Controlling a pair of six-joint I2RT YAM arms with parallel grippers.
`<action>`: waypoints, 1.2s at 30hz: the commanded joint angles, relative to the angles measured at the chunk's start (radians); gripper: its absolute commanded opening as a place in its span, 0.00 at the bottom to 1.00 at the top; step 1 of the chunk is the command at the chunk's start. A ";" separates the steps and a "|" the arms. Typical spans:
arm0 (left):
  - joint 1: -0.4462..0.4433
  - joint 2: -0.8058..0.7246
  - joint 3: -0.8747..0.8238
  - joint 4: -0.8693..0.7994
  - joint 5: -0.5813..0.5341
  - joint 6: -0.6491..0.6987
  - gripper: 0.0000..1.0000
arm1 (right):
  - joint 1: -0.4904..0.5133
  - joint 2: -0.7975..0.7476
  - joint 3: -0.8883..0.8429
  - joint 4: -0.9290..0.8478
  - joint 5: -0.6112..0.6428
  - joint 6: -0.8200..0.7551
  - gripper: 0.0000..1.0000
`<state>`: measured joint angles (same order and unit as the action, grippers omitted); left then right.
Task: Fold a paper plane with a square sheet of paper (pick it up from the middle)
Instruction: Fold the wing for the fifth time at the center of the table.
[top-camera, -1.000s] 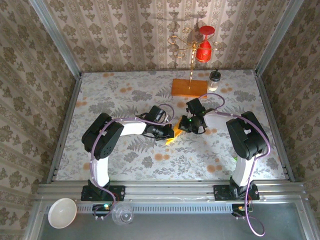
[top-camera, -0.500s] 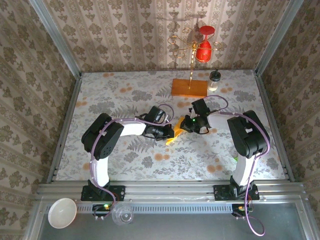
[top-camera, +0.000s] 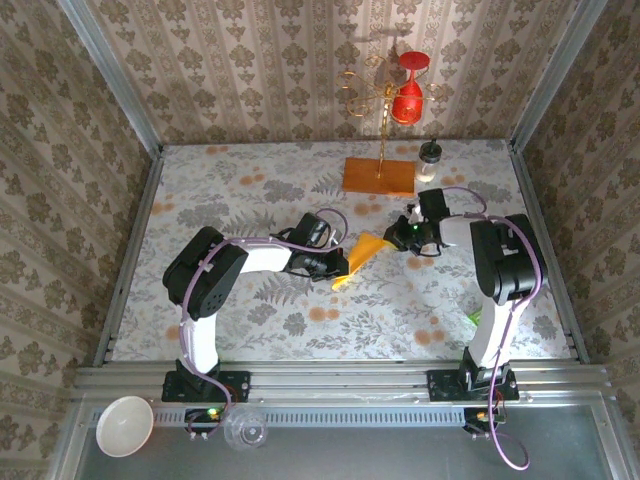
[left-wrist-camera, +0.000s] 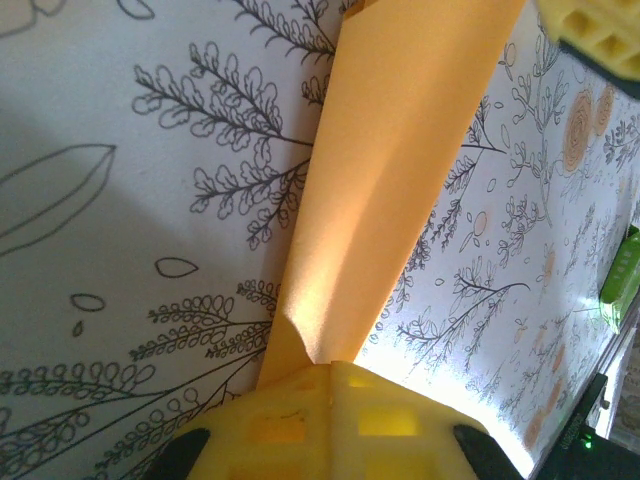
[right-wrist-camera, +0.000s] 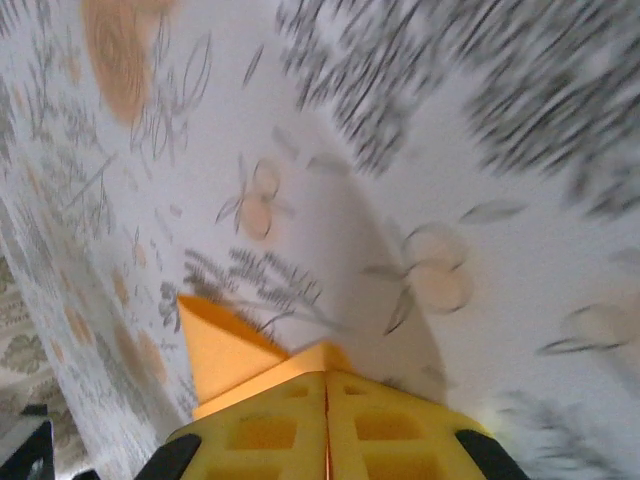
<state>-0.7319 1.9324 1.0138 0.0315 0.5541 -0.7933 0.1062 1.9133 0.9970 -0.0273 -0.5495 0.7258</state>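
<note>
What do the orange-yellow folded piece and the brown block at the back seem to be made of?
Paper plane: thin matte paper, it seems; it holds a long crease and bends softly. Block: probably wood, brown-orange with a smooth, rather dull face; no grain can be made out from this far.

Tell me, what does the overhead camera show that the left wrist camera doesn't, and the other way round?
Overhead adds: the left arm and right arm whole, a wooden block with gold wire stand, a red stemmed glass hanging upside down, a small bottle, a white bowl. The left wrist adds close detail: the lengthwise crease in the orange-yellow paper, and the right fingers' yellow tip near its far end. Both share: that paper, pinched by the shut left fingers, over the floral table.
</note>
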 joint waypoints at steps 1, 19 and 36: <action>-0.001 0.017 -0.037 -0.163 -0.022 -0.004 0.01 | -0.030 -0.007 0.026 -0.038 0.128 -0.043 0.11; -0.003 0.012 -0.003 -0.166 -0.019 0.000 0.01 | 0.273 -0.139 -0.080 0.021 0.134 0.055 0.12; -0.004 -0.037 0.073 -0.139 0.044 0.061 0.08 | 0.282 -0.013 -0.058 -0.081 0.155 0.026 0.10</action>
<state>-0.7322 1.9194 1.0397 -0.0433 0.5728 -0.7799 0.3935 1.8500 0.9375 -0.0185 -0.4271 0.7799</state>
